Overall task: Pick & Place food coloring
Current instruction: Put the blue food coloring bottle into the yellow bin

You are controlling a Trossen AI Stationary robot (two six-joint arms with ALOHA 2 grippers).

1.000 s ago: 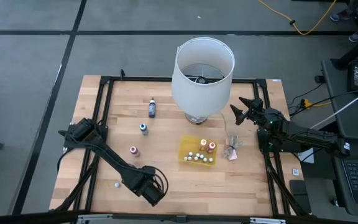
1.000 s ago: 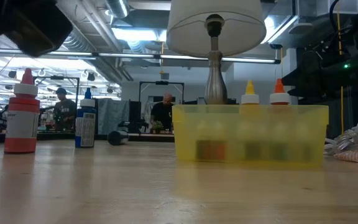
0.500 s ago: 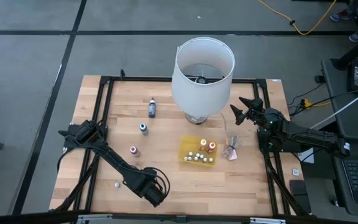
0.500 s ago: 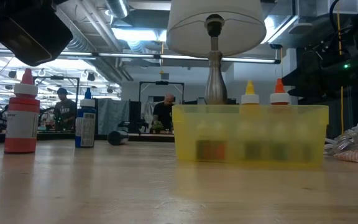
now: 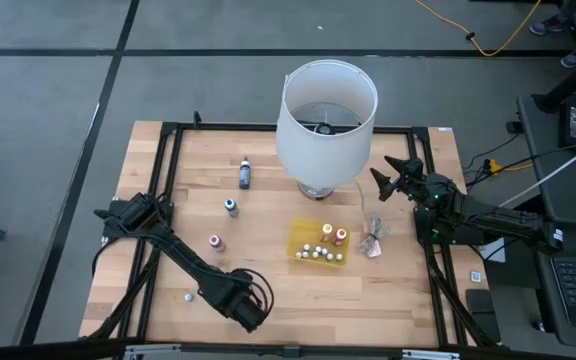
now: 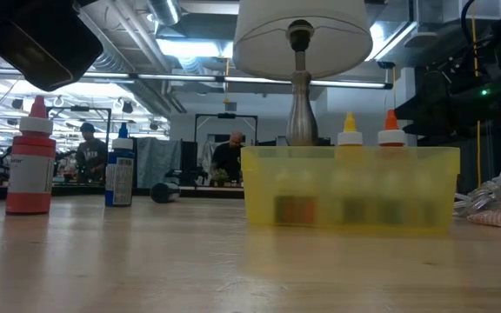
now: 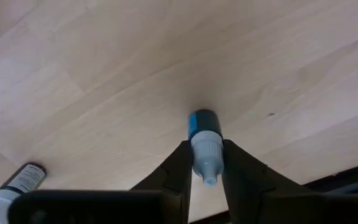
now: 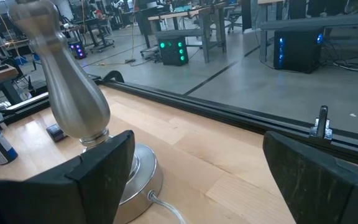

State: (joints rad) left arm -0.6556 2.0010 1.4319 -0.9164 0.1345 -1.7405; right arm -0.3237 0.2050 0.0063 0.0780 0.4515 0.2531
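My left gripper (image 5: pixel 240 305) stands over the table's near left part, pointing down, shut on a tiny food coloring bottle (image 7: pixel 202 124) with a blue label and a white cap; the high view hides that bottle under the hand. Another tiny bottle (image 5: pixel 188 296) lies on the wood close by. Two more bottles (image 5: pixel 231 206) stand at the left, and a third lies on its side beyond them. Several sit in the yellow tray (image 5: pixel 318 258). My right gripper (image 5: pixel 383 180) waits open at the far right, beside the lamp base (image 8: pixel 129 180). My left gripper pinches the bottle's white cap (image 7: pixel 207 144) between its two fingers (image 7: pixel 179 168), one on each side. The fingers come from above, pointing down. The bottle is upright, its tip toward the wrist and its blue body below the fingertips, base at the tabletop.
A white-shaded lamp (image 5: pixel 326 115) stands at the table's far middle, its metal stem (image 6: pixel 300 104) behind the tray. A crumpled clear wrapper (image 5: pixel 373 240) lies right of the tray. The black frame rail (image 5: pixel 158 200) borders the wood. Bare wood lies between my left gripper and the tray.
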